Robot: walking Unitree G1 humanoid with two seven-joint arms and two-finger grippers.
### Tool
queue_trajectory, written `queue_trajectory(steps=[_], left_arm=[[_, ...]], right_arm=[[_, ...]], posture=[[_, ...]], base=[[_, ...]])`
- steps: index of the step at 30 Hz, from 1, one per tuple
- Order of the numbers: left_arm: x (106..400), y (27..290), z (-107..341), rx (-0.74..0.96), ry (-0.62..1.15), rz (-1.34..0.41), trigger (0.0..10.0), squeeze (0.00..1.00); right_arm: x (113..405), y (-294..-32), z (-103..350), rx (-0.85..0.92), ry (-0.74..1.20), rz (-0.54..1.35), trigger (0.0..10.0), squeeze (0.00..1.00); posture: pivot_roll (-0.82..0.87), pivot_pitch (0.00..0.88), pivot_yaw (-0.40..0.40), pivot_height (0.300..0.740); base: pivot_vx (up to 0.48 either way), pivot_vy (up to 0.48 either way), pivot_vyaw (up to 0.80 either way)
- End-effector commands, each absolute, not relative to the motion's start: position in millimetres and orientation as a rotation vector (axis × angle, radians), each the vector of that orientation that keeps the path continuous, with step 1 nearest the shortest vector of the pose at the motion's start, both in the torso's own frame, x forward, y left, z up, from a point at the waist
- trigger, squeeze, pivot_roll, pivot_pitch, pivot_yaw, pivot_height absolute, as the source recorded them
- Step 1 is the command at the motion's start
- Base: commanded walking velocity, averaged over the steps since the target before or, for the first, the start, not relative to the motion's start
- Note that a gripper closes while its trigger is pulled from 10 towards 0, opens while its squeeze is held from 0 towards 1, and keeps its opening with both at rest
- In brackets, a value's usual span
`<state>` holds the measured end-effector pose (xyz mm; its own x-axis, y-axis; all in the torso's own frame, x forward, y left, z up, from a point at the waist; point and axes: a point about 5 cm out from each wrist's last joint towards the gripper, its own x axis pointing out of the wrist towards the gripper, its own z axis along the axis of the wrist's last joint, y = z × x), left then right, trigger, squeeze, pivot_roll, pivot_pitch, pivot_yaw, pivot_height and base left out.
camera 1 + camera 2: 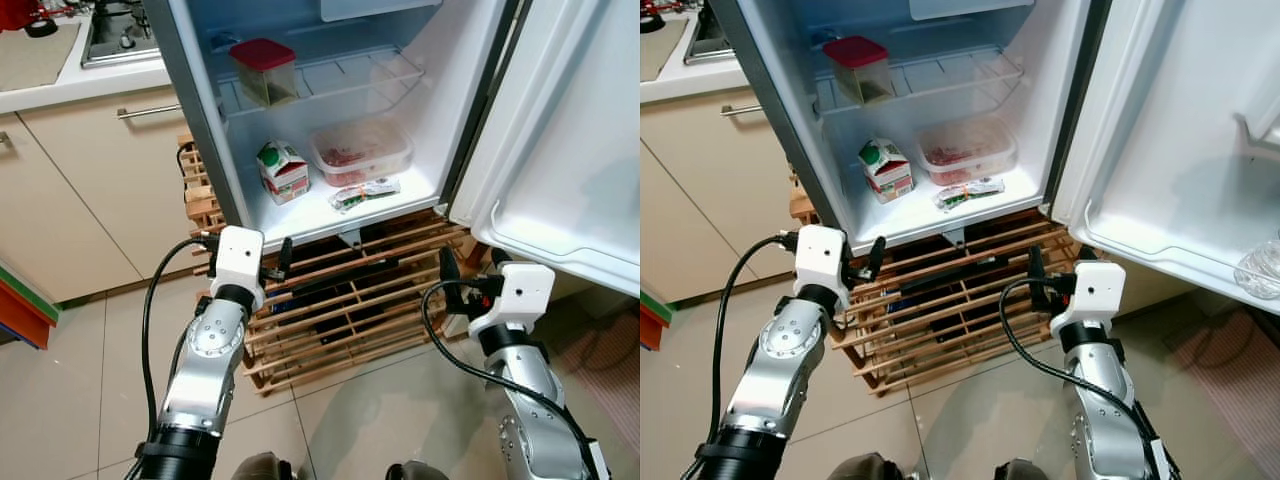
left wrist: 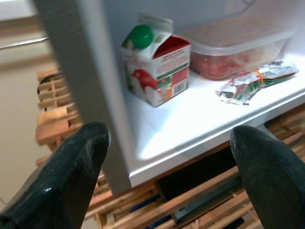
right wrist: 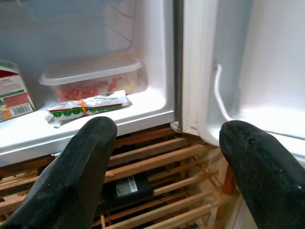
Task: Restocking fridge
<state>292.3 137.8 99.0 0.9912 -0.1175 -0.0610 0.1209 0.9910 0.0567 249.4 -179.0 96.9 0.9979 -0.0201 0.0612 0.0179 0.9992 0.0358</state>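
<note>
The fridge stands open, and on its white bottom shelf (image 1: 300, 215) are a red-and-white carton (image 1: 283, 171) with a green cap, a clear tub of red food (image 1: 360, 150) and a small banded packet (image 1: 364, 193). On the wire shelf above sits a red-lidded container (image 1: 264, 70). My left gripper (image 1: 275, 262) hovers just in front of the shelf's left edge, open and empty. My right gripper (image 1: 472, 268) hangs near the fridge's lower right corner by the door hinge, also open with nothing between its fingers (image 3: 86, 157).
The open fridge door (image 1: 570, 130) swings out on the right, with a clear object (image 1: 1262, 268) on its shelf. A slatted wooden rack (image 1: 350, 300) lies under the fridge. Beige cabinets (image 1: 90, 190) and a hob (image 1: 115, 35) are on the left. Tiled floor lies below.
</note>
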Motion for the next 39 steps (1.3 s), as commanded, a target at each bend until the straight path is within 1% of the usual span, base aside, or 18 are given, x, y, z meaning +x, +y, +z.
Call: queue_trajectory(steps=[1, 5, 7, 10, 11, 13, 14, 17, 20, 23, 26, 31, 39], left_arm=[[288, 143, 97, 0.037, 0.065, -0.108, 10.0, 0.0], [282, 145, 93, 0.044, 0.078, -0.107, 10.0, 0.0], [277, 146, 91, 0.085, 0.085, -0.109, 10.0, 0.0], [279, 147, 92, 0.086, 0.084, -0.107, 10.0, 0.0], [279, 148, 93, 0.087, 0.079, -0.107, 10.0, 0.0], [271, 153, 92, 0.102, 0.078, -0.121, 10.0, 0.0], [271, 153, 92, 0.102, 0.078, -0.121, 10.0, 0.0], [261, 161, 87, 0.104, 0.096, -0.12, 10.0, 0.0], [262, 159, 88, 0.12, 0.09, -0.122, 10.0, 0.0], [270, 155, 91, 0.118, 0.082, -0.11, 10.0, 0.0], [273, 150, 93, 0.13, 0.071, -0.112, 10.0, 0.0], [276, 149, 95, 0.137, 0.071, -0.11, 10.0, 0.0], [280, 148, 96, 0.133, 0.069, -0.107, 10.0, 0.0]], right_arm=[[248, -184, 98, 0.046, -0.057, -0.046, 10.0, 0.0], [247, -185, 96, 0.039, -0.051, -0.049, 10.0, 0.0], [249, -186, 92, 0.034, -0.033, -0.069, 10.0, 0.0], [250, -186, 90, 0.017, -0.028, -0.07, 10.0, 0.0], [246, -187, 90, -0.001, -0.027, -0.066, 10.0, 0.0], [230, -195, 82, -0.028, 0.011, -0.069, 10.0, 0.0], [230, -195, 82, -0.028, 0.011, -0.069, 10.0, 0.0], [209, -204, 71, -0.052, 0.064, -0.086, 10.0, 0.0], [209, -205, 71, -0.057, 0.061, -0.096, 10.0, 0.0], [215, -203, 73, -0.05, 0.038, -0.099, 10.0, 0.0], [224, -199, 77, -0.04, 0.021, -0.089, 10.0, 0.0], [229, -191, 81, -0.031, 0.007, -0.068, 10.0, 0.0], [232, -185, 82, -0.023, 0.0, -0.054, 10.0, 0.0]], posture=[[0.07, 0.061, 0.027, 0.74], [0.08, 0.054, 0.029, 0.74], [0.09, 0.047, 0.027, 0.74], [0.09, 0.042, 0.027, 0.74], [0.09, 0.038, 0.025, 0.74], [0.08, 0.036, 0.023, 0.74], [0.08, 0.036, 0.023, 0.74], [0.08, 0.043, 0.025, 0.74], [0.07, 0.05, 0.025, 0.74], [0.07, 0.051, 0.026, 0.74], [0.07, 0.05, 0.028, 0.74], [0.07, 0.052, 0.029, 0.74], [0.07, 0.06, 0.034, 0.74]], base=[[0.0, 0.0, 0.0], [0.0, 0.0, 0.0], [0.0, 0.0, 0.0], [0.0, 0.0, 0.0], [0.0, 0.0, 0.0], [0.0, 0.0, 0.0], [0.0, 0.0, 0.0], [0.0, 0.0, 0.0], [0.0, 0.0, 0.0], [0.0, 0.0, 0.0], [0.0, 0.0, 0.0], [0.0, 0.0, 0.0], [-0.257, 0.0, 0.0]])
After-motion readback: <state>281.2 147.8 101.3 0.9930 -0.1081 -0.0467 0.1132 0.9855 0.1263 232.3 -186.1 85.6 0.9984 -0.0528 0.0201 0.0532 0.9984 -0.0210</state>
